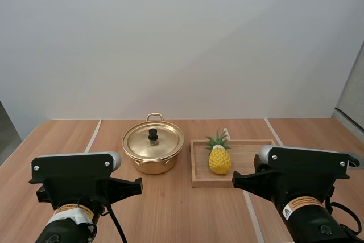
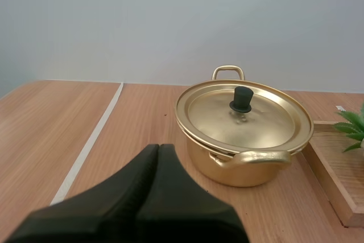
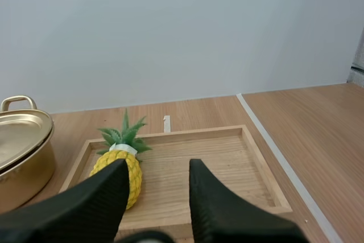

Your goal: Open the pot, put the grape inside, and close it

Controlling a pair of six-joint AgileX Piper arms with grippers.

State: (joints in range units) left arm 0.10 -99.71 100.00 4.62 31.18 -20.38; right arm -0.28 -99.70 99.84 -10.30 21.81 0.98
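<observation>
Nearest, our left claw (image 2: 159,149) is pressed together, our right claw (image 3: 158,167) spread. At the left's 1 o'clock stands the pot (image 1: 152,163), lid (image 1: 153,141) on; we should spread first, then pinch its knob (image 2: 241,99) squarely. At the pot's 3 o'clock, a pineapple (image 1: 219,160) lies in the tray (image 1: 250,153).

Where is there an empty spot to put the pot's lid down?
The table left of the pot is bare, past the pale stripe too. The tray has free wood right of the pineapple. Between pot and tray it is crowded: only a thin gap.
</observation>
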